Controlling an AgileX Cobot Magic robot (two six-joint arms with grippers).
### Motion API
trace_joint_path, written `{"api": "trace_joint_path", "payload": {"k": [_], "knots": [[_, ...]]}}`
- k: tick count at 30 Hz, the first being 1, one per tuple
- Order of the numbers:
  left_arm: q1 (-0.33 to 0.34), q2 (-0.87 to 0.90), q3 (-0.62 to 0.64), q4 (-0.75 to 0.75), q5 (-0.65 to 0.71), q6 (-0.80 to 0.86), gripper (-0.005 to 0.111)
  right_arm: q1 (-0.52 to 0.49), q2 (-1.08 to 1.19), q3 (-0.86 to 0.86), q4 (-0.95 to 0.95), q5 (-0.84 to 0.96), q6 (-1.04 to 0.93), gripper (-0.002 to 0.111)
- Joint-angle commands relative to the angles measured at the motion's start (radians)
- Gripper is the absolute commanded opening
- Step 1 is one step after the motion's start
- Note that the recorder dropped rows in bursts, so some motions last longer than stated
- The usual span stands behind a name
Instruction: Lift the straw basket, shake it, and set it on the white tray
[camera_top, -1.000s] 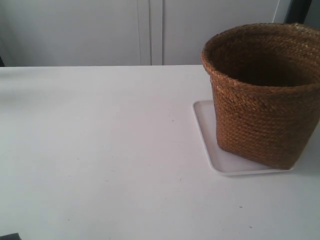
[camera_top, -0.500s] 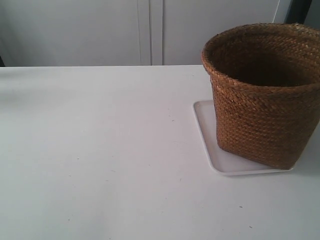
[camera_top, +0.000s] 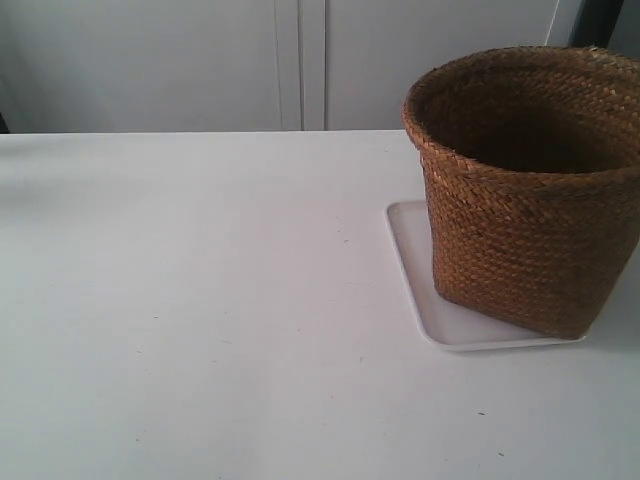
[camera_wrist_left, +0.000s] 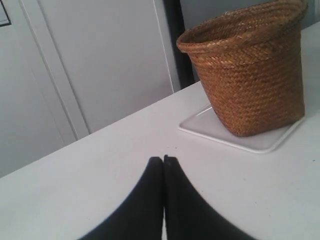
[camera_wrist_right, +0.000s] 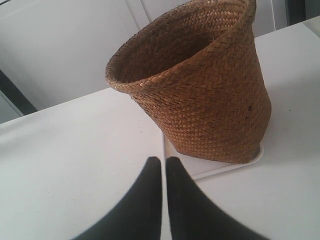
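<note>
The brown woven straw basket (camera_top: 525, 190) stands upright on the white tray (camera_top: 415, 280) at the exterior view's right. Neither arm shows in that view. In the left wrist view the basket (camera_wrist_left: 250, 70) sits on the tray (camera_wrist_left: 245, 141) well beyond my left gripper (camera_wrist_left: 163, 159), whose black fingers are shut with nothing between them. In the right wrist view the basket (camera_wrist_right: 200, 85) rests on the tray (camera_wrist_right: 220, 167) just past my right gripper (camera_wrist_right: 163, 160), which is shut and holds nothing.
A white table (camera_top: 200, 300) carries everything. Light grey cabinet doors (camera_top: 300, 60) stand behind its far edge. A dark vertical strip (camera_wrist_left: 176, 45) shows beside the cabinet in the left wrist view.
A small dark shape at the exterior view's bottom left corner one second ago is gone. The basket and tray have not moved.
</note>
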Motion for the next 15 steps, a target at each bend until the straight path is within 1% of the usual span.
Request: {"api": "trace_joint_path", "payload": {"k": [1, 2, 3, 4, 7, 9, 10, 11, 12, 15], "knots": [[0.003, -0.003, -0.008, -0.043, -0.068, -0.027, 0.0, -0.004, -0.003, 0.004, -0.01, 0.0, -0.008, 0.004], [0.003, -0.003, -0.008, -0.01, -0.089, -0.093, 0.0, -0.004, -0.003, 0.004, -0.01, 0.0, -0.008, 0.004], [0.003, -0.003, -0.008, 0.061, -0.11, -0.206, 0.0, -0.004, -0.003, 0.004, -0.01, 0.0, -0.008, 0.004], [0.003, -0.003, -0.008, 0.169, -0.126, -0.326, 0.0, -0.004, -0.003, 0.004, -0.01, 0.0, -0.008, 0.004], [0.003, -0.003, -0.008, 0.625, -0.133, -0.871, 0.0, -0.004, -0.003, 0.004, -0.009, 0.002, -0.008, 0.004], [0.003, -0.003, -0.008, 0.989, -0.107, -1.272, 0.0, -0.004, -0.003, 0.004, -0.009, 0.002, -0.008, 0.004], [0.003, -0.003, -0.008, 1.104, -0.091, -1.423, 0.0, -0.004, -0.003, 0.004, -0.009, 0.002, -0.008, 0.004], [0.003, -0.003, -0.006, 1.192, -0.072, -1.507, 0.0, -0.004, -0.003, 0.004, -0.009, 0.002, -0.008, 0.004], [0.003, -0.003, -0.004, 1.219, -0.055, -1.523, 0.0, -0.004, -0.003, 0.004, -0.009, 0.002, -0.008, 0.004], [0.003, -0.003, 0.012, 1.2, -0.045, -1.523, 0.0, -0.004, -0.003, 0.004, -0.009, 0.002, -0.008, 0.004]]}}
